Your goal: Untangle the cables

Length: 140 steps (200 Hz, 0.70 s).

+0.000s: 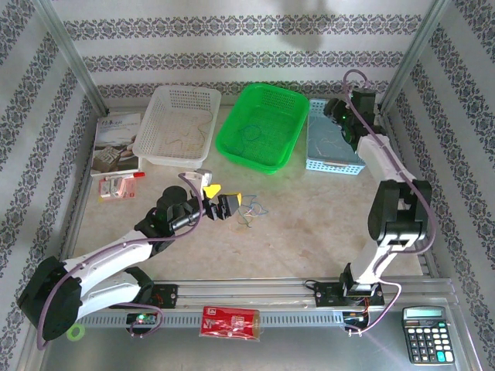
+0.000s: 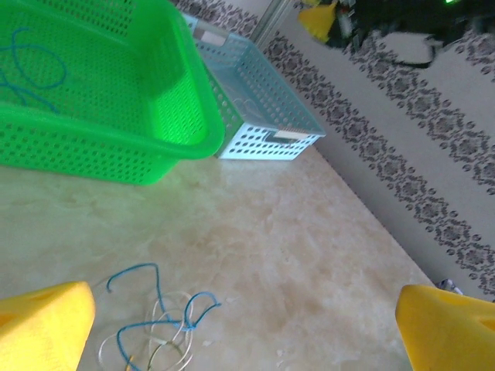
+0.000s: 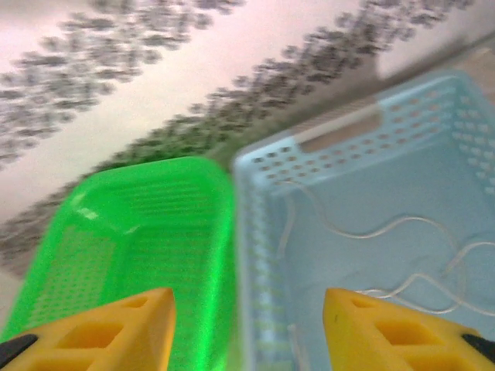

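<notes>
A small tangle of cables [image 1: 251, 210], thin blue, whitish and yellow-green strands, lies on the table's middle. In the left wrist view this tangle [image 2: 155, 325] sits low and left, close to the left yellow fingertip [image 2: 42, 325]. My left gripper [image 1: 224, 202] [image 2: 244, 332] is open just left of it, touching nothing. My right gripper [image 1: 338, 114] [image 3: 247, 332] hangs open over the blue basket [image 3: 255, 255], nothing between its fingers. A whitish cable [image 3: 402, 228] lies loose inside that basket. A blue cable [image 2: 31, 73] rests in the green basket [image 2: 100, 147].
Three baskets line the back: white [image 1: 147, 135], green [image 1: 298, 127], blue [image 1: 332, 165]. A booklet [image 1: 116, 143] and a red item [image 1: 120, 185] lie at the left. Calculator [image 1: 425, 334], red packet [image 1: 230, 321] and tape roll [image 1: 75, 332] sit along the front.
</notes>
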### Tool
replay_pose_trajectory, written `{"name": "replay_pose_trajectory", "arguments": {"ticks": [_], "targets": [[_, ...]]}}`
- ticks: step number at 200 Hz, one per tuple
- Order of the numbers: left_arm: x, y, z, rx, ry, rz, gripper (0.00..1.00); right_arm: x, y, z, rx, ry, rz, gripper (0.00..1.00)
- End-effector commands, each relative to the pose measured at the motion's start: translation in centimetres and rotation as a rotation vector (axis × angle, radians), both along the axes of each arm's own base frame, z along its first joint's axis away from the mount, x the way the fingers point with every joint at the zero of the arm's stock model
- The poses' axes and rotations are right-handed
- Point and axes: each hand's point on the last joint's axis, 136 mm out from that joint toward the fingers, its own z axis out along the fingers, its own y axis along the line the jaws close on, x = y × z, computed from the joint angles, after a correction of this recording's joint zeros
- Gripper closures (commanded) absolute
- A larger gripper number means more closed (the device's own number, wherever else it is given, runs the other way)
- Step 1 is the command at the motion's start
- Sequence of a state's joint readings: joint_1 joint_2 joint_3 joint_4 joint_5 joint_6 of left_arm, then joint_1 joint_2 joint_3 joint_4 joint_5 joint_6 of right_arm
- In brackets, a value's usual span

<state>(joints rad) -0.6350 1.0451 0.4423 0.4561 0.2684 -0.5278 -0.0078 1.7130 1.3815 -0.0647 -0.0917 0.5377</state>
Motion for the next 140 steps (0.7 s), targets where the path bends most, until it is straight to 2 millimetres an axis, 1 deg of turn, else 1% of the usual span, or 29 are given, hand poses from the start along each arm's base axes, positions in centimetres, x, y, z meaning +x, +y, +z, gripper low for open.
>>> {"name": "replay_pose_trajectory", "arguments": {"ticks": [1,17,22,30,52,58,77,94,99,111,127,140], "targets": [[-0.3,0.2,-0.2,0.003,-0.015,0.014,0.0,-2.2,4.7,1.1,0.051,-0.05,0.126,0.46],[-0.4,0.5,-0.7,0.009,-0.012,0.026,0.0,-4.5,8.1,0.8,0.066,-0.053,0.225,0.46],[-0.4,0.7,-0.8,0.01,-0.011,0.033,0.0,-5.4,9.1,0.2,0.071,-0.044,0.255,0.47],[-0.4,0.9,-1.0,0.012,-0.01,0.043,0.0,-6.9,10.4,-0.2,0.078,-0.044,0.298,0.46],[-0.4,1.8,-1.3,0.017,-0.017,0.082,0.0,-11.3,13.5,-2.7,0.072,-0.008,0.394,0.46],[-0.4,2.0,-1.4,0.018,-0.023,0.092,0.0,-12.4,14.3,-3.1,0.066,-0.003,0.42,0.46],[-0.5,2.5,-1.5,0.031,-0.039,0.105,0.0,-16.0,16.7,-5.8,0.028,0.048,0.509,0.46],[-0.5,2.8,-1.6,0.05,-0.037,0.12,0.0,-18.8,18.2,-8.1,-0.006,0.103,0.573,0.46],[-0.5,2.9,-1.7,0.057,-0.034,0.124,0.0,-19.8,18.5,-9.1,-0.011,0.127,0.59,0.46],[-0.4,3.2,-1.8,0.072,-0.024,0.137,0.0,-21.8,19.7,-10.6,-0.015,0.16,0.635,0.45],[-0.1,3.7,-2.3,0.094,0.003,0.168,0.0,-24.2,21.6,-11.7,-0.032,0.188,0.709,0.45],[0.3,4.8,-2.9,0.111,0.037,0.239,0.0,-25.8,23.2,-12.2,-0.05,0.207,0.763,0.45]]}}
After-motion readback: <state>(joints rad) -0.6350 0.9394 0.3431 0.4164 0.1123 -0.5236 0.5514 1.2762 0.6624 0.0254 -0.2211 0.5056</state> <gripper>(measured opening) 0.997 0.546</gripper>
